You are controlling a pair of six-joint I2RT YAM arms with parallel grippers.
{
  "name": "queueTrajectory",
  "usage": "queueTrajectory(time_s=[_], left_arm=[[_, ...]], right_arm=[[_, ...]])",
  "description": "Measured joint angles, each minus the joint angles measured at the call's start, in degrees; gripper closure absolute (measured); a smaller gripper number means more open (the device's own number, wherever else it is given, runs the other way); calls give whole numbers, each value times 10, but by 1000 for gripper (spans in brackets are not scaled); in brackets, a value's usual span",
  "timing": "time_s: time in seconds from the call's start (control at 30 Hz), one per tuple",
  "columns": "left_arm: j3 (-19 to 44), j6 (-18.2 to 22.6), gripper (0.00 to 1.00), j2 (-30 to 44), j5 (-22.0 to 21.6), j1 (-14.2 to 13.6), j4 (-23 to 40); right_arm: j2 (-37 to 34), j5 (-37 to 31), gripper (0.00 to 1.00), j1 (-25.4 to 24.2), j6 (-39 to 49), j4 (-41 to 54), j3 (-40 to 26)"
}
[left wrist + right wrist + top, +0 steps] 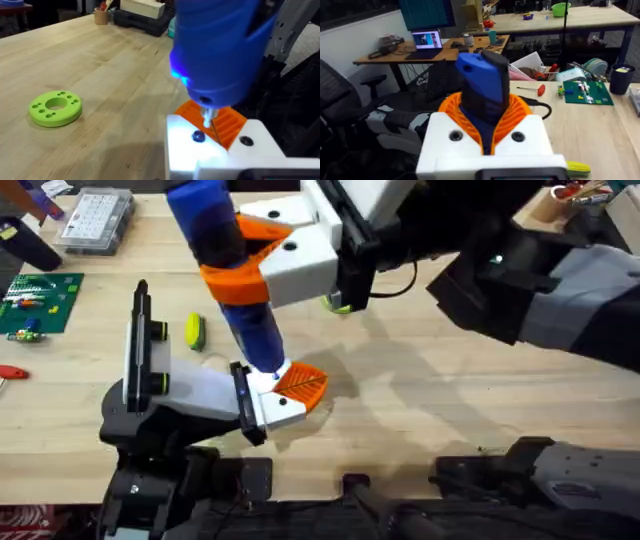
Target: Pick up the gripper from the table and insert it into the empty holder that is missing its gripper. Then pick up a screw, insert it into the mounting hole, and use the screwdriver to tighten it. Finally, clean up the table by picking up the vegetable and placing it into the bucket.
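The right gripper [250, 260] is pinching the screwdriver [235, 280] between its orange fingers [265, 235] and holding it upright, the tip bearing down on the white base of the gripper [298, 385], which is sitting in the holder [190, 390] near the table's middle. The left gripper is pressed together. The vegetable [194, 330] is lying on the table [420, 410] at the holder's twelve o'clock, just beside its black plate.
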State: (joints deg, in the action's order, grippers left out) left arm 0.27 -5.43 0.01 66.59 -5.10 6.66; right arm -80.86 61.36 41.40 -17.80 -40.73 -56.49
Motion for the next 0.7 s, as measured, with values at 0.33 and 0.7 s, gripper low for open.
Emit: queueTrajectory(time_s=[0.33,0.7], left_arm=[[0,0,989,0,0,0,0],[0,0,989,0,0,0,0]], right_arm=[[0,0,932,8,22,39,0],[0,0,932,4,33,12,0]])
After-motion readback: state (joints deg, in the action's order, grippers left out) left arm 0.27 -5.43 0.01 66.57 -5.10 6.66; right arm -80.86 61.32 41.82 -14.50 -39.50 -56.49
